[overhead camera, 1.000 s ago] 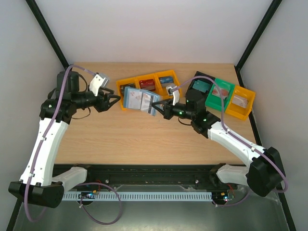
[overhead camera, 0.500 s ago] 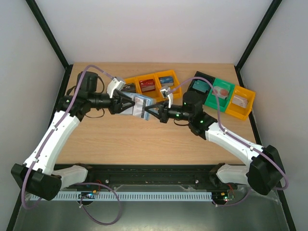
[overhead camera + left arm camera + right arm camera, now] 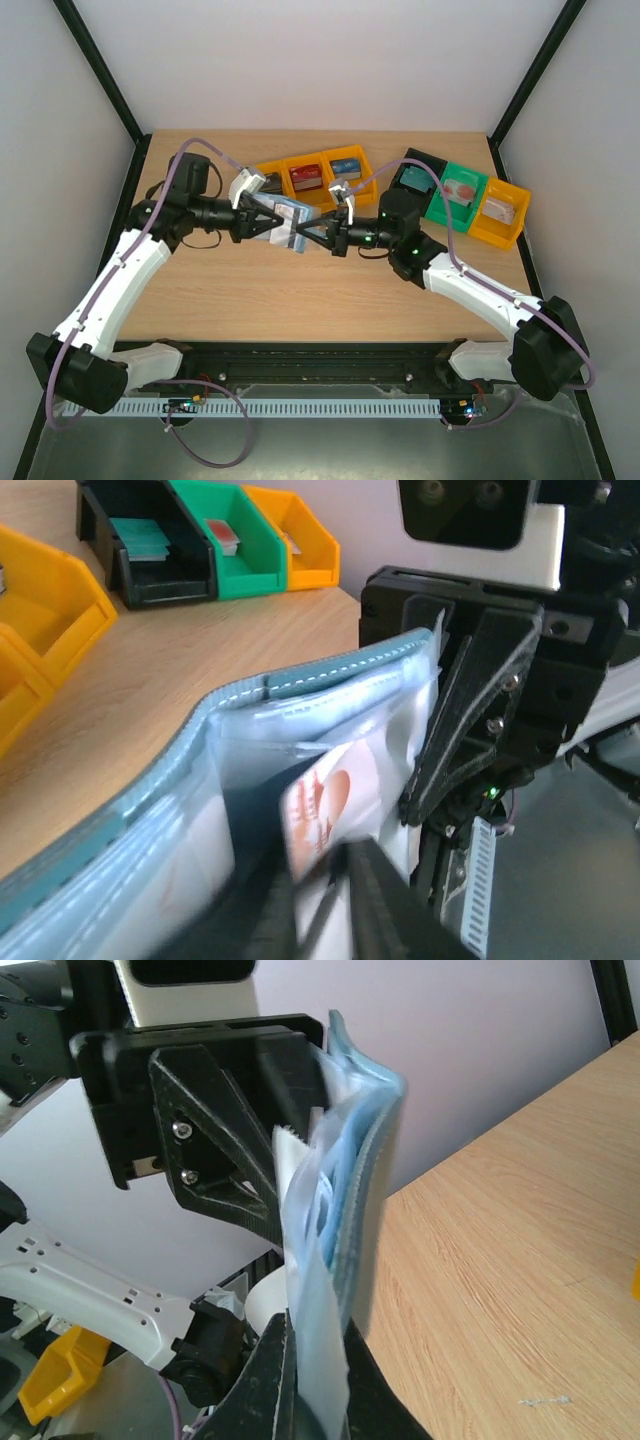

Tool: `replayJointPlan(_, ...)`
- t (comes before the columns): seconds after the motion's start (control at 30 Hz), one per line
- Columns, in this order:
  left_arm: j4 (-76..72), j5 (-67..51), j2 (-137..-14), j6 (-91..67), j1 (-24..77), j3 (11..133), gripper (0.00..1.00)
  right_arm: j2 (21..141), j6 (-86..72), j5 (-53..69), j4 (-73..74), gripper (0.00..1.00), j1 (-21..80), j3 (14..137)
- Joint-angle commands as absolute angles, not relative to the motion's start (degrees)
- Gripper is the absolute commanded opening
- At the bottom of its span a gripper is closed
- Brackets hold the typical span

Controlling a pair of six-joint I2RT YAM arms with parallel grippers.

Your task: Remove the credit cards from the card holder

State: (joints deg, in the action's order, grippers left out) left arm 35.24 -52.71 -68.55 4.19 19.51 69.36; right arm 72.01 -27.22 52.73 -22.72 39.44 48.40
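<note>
Card holder [image 3: 292, 214] – up in the air between the two arms, above the surface [image 3: 300, 295] and not touching it. Right pincer [image 3: 312, 1390] is clenched on one edge, with teal cover and clear sleeves pinched together. Left pincer [image 3: 322, 910] has its fingers narrow on either side of a red-and-white credit card [image 3: 325, 805] at a sleeve. The view is blurred, so I cannot tell whether it really grips.

Step in hand, I'd judge: drawing a card out. The next move calls for a firm pinch on the card alone, then a straight pull away from the right pincer – sleeve film may drag along.

Yellow bins [image 3: 308, 176] sit just behind, with the black bin [image 3: 412, 178] and green bin [image 3: 458, 190] off right. None of them block. The two pincers nearly meet, which leaves little room.
</note>
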Motion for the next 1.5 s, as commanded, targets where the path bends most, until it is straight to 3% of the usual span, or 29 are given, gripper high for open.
replayJointPlan(0.0, 37.19, -62.84, -68.69, 7.70, 20.01, 70.22, 0.05, 72.51, -26.36, 57.13, -29.90, 0.02, 40.69, 50.01)
replayJointPlan(0.23, 38.83, -72.02, -66.18, 9.14, 14.53, 69.17, 0.02, 71.83, -25.31, 57.13, -29.05, 0.03, 40.24, 49.35)
replayJointPlan(0.43, 38.48, -71.42, -65.65, 8.87, 13.91, 68.60, 0.02, 70.87, -25.33, 58.22, -28.89, 0.21, 40.07, 49.05)
replayJointPlan(0.63, 38.50, -70.68, -65.40, 8.82, 13.31, 68.76, 0.02, 69.97, -24.24, 57.94, -27.67, 0.02, 39.54, 48.67)
replayJointPlan(1.03, 37.80, -63.47, -64.51, 7.75, 11.04, 67.26, 0.02, 65.33, -22.11, 54.45, -19.37, 0.02, 30.75, 45.84)
replayJointPlan(1.27, 42.08, -50.12, -66.09, 7.57, 5.68, 76.38, 0.02, 76.31, -27.80, 52.33, -12.03, 0.02, 34.38, 47.52)
replayJointPlan(1.47, 39.90, -54.12, -65.70, 3.98, 4.66, 76.63, 0.02, 88.09, -43.42, 59.35, -34.75, 0.02, 39.53, 40.54)
